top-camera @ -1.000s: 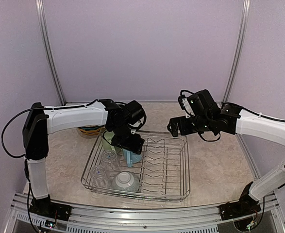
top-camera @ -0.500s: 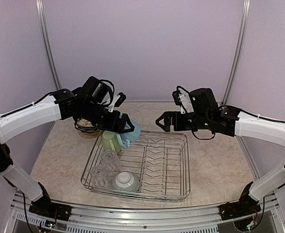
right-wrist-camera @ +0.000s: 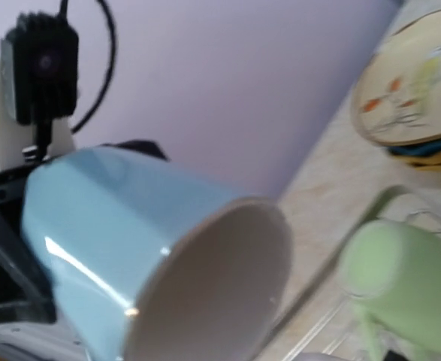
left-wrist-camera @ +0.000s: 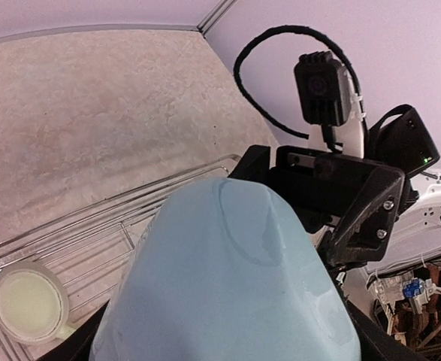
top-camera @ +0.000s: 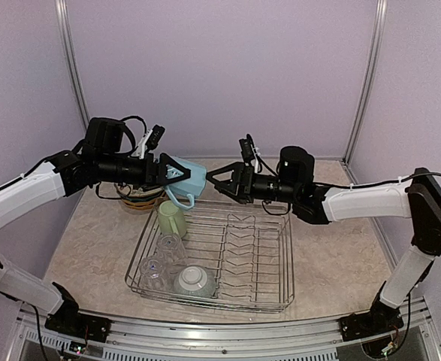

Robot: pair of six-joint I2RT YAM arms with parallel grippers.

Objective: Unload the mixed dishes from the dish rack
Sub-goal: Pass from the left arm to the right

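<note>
My left gripper (top-camera: 173, 173) is shut on the light blue mug (top-camera: 190, 178) and holds it on its side in the air above the far left corner of the dish rack (top-camera: 280, 289). The mug fills the lower middle of the left wrist view (left-wrist-camera: 235, 286). Its open mouth faces my right gripper (top-camera: 218, 183), which is open with its fingertips close to the rim. The mug also shows in the right wrist view (right-wrist-camera: 152, 248). In the rack are the pale green mug (top-camera: 171, 218), two clear glasses (top-camera: 167, 244) and the grey-green bowl (top-camera: 194, 282).
A stack of plates (top-camera: 140, 200) sits on the table behind the rack's left corner; in the right wrist view a cream plate (right-wrist-camera: 419, 94) tops it. The rack's right half holds only upright prongs.
My left gripper has lifted the light blue mug out of the rack and swung it up and to the left. My right gripper has moved left to face the mug's mouth.
</note>
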